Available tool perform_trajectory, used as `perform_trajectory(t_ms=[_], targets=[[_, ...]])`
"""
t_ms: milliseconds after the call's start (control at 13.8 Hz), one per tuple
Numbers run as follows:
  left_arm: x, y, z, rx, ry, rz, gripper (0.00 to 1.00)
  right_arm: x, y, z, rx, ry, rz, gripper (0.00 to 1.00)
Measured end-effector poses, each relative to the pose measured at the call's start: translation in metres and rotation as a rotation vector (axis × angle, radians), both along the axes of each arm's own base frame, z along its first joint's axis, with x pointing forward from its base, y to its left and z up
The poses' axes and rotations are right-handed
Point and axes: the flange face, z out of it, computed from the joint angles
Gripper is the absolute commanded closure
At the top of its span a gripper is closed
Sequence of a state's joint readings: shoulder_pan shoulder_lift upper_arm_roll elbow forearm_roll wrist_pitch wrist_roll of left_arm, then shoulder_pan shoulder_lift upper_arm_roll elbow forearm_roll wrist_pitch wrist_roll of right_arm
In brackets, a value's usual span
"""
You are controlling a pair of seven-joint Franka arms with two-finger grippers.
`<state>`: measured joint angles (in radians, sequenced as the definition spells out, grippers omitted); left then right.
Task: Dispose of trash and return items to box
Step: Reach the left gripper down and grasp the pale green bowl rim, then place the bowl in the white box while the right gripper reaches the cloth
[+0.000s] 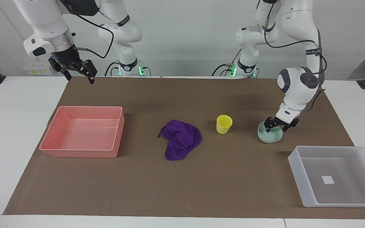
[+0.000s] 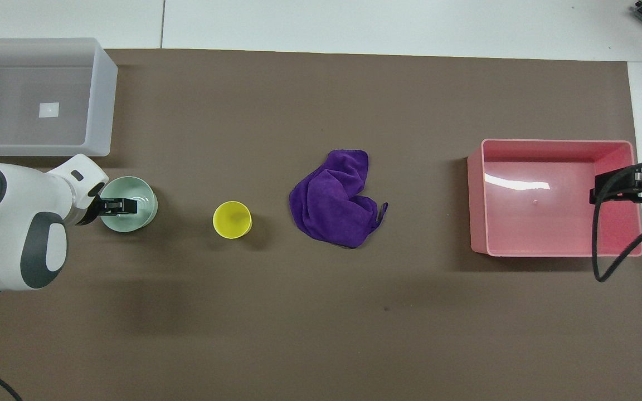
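Mint-green bowl (image 1: 269, 135) upright, shallow; left gripper (image 1: 276, 125) spread wide astride its rim.

Both views are evenly and brightly lit from above — soft, short shadows are cast on the brown mat (image 1: 182, 186) beside the pink bin (image 2: 556, 245), the cup (image 2: 232, 220) and the cloth (image 2: 335, 201). A white streak of glare is seen on the bin's floor. Focus is sharp throughout — no blur or edge distortion is noticed.
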<state>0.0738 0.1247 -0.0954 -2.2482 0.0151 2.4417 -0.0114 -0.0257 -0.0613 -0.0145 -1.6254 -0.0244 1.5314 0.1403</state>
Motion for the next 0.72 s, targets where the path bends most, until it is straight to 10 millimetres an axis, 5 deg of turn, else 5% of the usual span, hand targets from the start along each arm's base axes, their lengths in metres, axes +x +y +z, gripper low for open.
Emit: perform_trajectory(t_ms=[435, 725], targets=[[0.003, -0.001, 0.007, 0.0, -0.014, -0.003, 1.0, 0.0, -0.001, 0.0, 0.0, 0.0, -0.001, 0.0], [0.022, 0.0, 0.066, 0.006, -0.028, -0.015, 1.0, 0.0, -0.003, -0.001, 0.0, 0.002, -0.006, 0.0]])
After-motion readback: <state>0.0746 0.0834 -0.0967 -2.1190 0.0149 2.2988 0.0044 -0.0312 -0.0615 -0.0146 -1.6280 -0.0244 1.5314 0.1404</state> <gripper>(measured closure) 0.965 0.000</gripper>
